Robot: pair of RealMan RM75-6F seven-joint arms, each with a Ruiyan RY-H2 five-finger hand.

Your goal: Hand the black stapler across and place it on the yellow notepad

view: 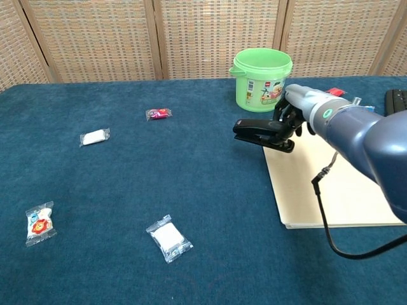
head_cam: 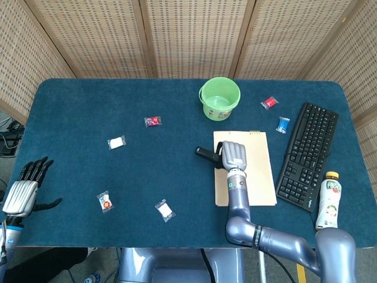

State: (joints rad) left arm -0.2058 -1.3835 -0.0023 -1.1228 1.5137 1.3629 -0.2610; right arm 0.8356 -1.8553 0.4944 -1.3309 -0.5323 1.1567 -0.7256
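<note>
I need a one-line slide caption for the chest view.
Right hand holds the black stapler above the yellow notepad's edge.

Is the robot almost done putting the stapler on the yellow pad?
Nearly. The right hand already holds the black stapler, lifted off the table, at the left edge of the yellow notepad. The left hand is off at the side, holding nothing. What is left is setting the stapler down on the pad and letting go.

The green bucket's label reads "deli".
</note>
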